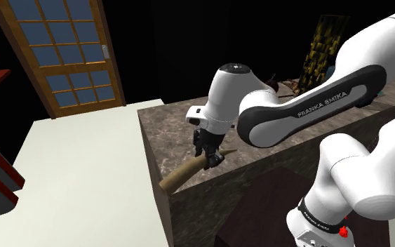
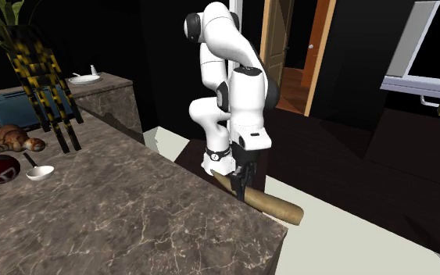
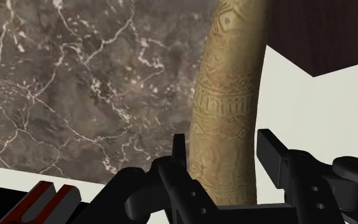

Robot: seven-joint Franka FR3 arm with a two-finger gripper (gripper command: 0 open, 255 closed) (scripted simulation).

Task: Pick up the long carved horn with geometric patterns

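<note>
Pinches the long carved horn (image 3: 228,95) in the end effector (image 3: 220,143), with a black finger pressed close against each flank, just below the bands of geometric carving. Grips across the shaft nearer the thin tip than the thick end. Points down at the rim of the marbled surface (image 1: 182,119), since that is where the horn lies.

In the shoulder view, runs through the end effector (image 1: 210,156) from a thick end at 8 o'clock, beyond the rim and above the pale floor (image 1: 83,175), to a thin tip at 2 o'clock. In the second exterior view, sticks out toward 4 o'clock of the end effector (image 2: 240,181), overhanging the edge. Cannot tell whether already clear of the surface or touching it.
</note>
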